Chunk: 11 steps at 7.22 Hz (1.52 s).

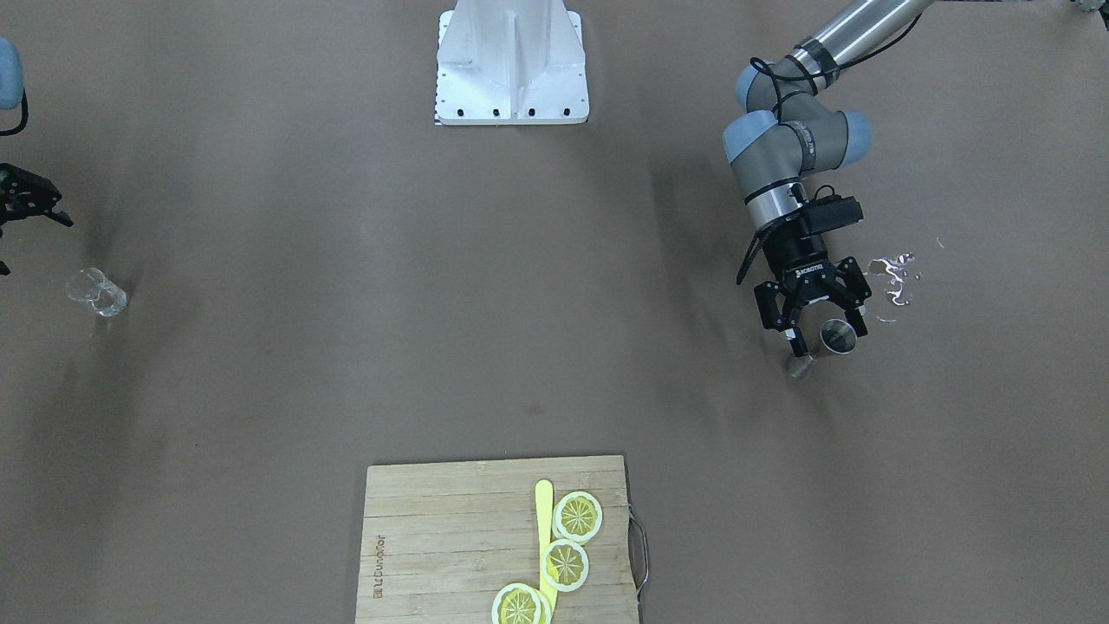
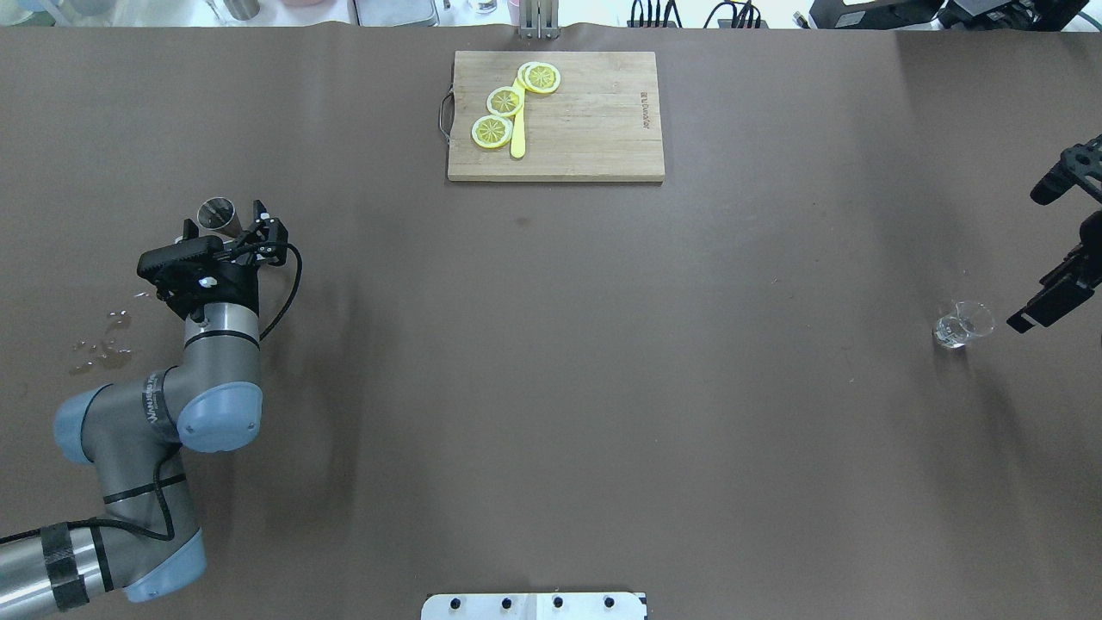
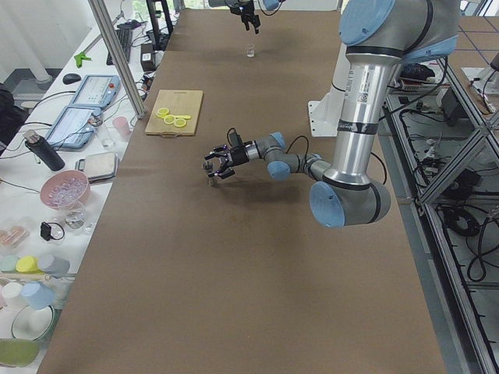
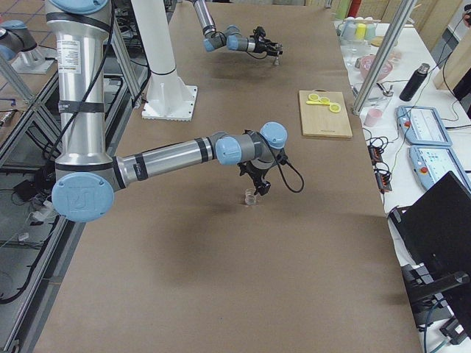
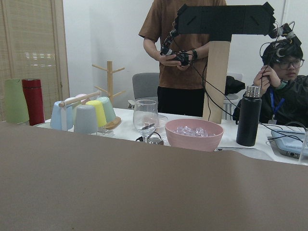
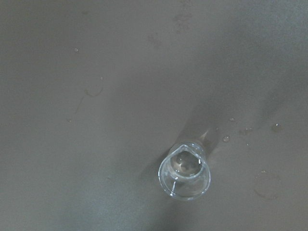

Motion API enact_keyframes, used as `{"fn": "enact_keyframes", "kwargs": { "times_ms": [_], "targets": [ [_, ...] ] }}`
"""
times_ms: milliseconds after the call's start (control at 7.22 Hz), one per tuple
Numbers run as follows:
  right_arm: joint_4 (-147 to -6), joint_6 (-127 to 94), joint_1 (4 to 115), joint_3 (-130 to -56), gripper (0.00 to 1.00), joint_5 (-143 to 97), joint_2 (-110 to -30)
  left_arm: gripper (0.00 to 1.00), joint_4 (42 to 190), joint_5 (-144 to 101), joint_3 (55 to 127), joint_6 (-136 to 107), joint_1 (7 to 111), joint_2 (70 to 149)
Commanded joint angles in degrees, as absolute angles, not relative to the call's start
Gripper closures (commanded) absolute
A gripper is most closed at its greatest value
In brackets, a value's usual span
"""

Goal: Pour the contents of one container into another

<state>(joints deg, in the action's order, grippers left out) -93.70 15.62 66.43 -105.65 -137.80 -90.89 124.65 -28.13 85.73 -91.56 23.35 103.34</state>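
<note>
A small metal cup [image 1: 839,336] [image 2: 218,215] stands upright on the brown table [image 1: 520,303]. My left gripper [image 1: 823,329] [image 2: 222,220] is low around it, open, with a finger on each side and not closed on it. Far across the table stands a small clear glass beaker [image 1: 97,292] [image 2: 962,325] [image 6: 185,170] holding a little clear liquid. My right gripper [image 1: 33,244] hangs above and beside the beaker at the view's edge, its fingers spread and empty. The left wrist view shows neither the cup nor the fingers.
A wooden cutting board [image 1: 450,537] [image 2: 594,129] carries lemon slices [image 1: 576,516] and a yellow knife [image 1: 544,520]. Spilled droplets [image 1: 892,277] [image 2: 103,344] lie beside the left gripper. The robot's white base [image 1: 511,61] sits mid-table. People [image 5: 187,57] stand past the table edge.
</note>
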Motion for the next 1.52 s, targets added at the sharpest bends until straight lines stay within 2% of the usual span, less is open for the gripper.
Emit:
{"fn": "enact_keyframes", "kwargs": {
  "times_ms": [0, 277, 554, 831, 1108, 1385],
  "targets": [
    [-93.78, 14.68, 64.44, -105.12, 0.00, -131.88, -90.79, 0.03, 124.72, -25.32, 80.70, -94.64, 21.36, 105.20],
    [-88.38, 14.33, 64.34, -100.58, 0.00, -131.66, -90.62, 0.04, 124.72, -25.31, 80.51, -94.83, 21.27, 105.03],
    [-67.95, 4.63, 63.90, -92.84, 0.00, -131.92, -92.27, 0.07, 124.72, -25.14, 80.68, -94.83, 21.36, 104.68],
    [-62.94, 3.69, 63.54, -93.07, 0.00, -132.97, -93.43, 0.09, 124.72, -25.05, 80.86, -94.83, 21.53, 104.24],
    [-63.54, 3.69, 63.28, -99.64, 0.00, -134.12, -95.97, 0.09, 124.54, -25.14, 80.68, -94.83, 22.23, 104.33],
    [-56.13, 2.39, 61.71, -99.85, 0.00, -133.42, -97.90, 0.12, 124.37, -25.14, 80.34, -95.01, 22.67, 104.50]
  ]
}}
